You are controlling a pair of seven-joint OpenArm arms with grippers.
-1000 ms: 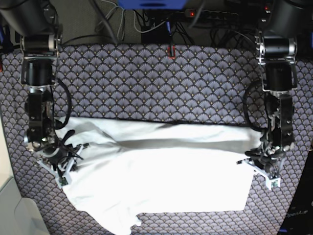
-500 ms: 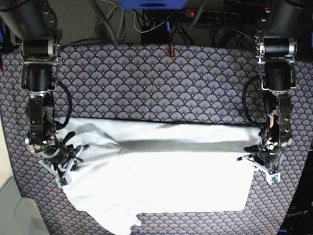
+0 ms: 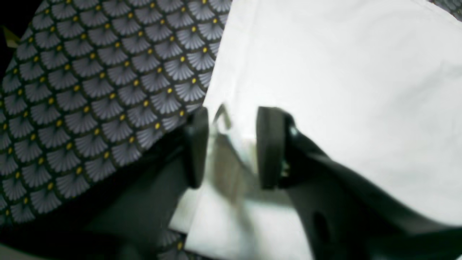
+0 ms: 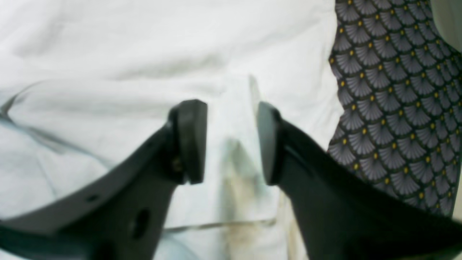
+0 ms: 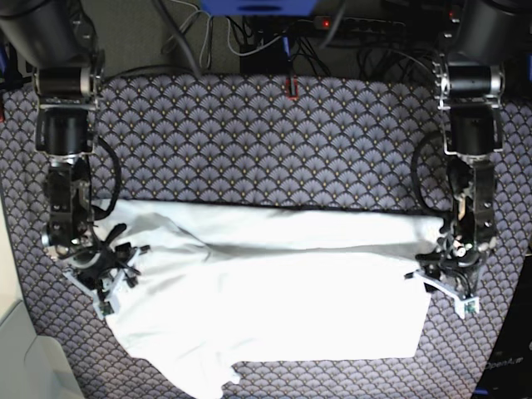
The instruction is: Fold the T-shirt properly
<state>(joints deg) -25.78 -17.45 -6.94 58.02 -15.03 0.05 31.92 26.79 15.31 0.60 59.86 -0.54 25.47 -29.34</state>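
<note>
The white T-shirt (image 5: 283,299) lies flat and wide on the purple scallop tablecloth (image 5: 266,141), its upper part folded over into a long straight edge. A sleeve end hangs ragged at the front left. My left gripper (image 5: 449,278) stands at the shirt's right edge. In the left wrist view it (image 3: 232,119) is open, with a small raised ridge of T-shirt (image 3: 343,72) between its fingers. My right gripper (image 5: 104,278) is at the shirt's left edge. Its wrist view shows it (image 4: 228,108) open over the T-shirt (image 4: 144,43), a pinched crease standing loose in the gap.
Cables and a power strip (image 5: 366,29) run behind the table's far edge, with a small red object (image 5: 291,87) on that edge. A pale surface (image 5: 17,349) borders the table at the front left. Bare tablecloth (image 3: 90,90) (image 4: 389,90) flanks each gripper's outer side.
Both grippers have gone from shut to open and let go of the shirt's edges. The folded-over part has settled flatter on the table.
</note>
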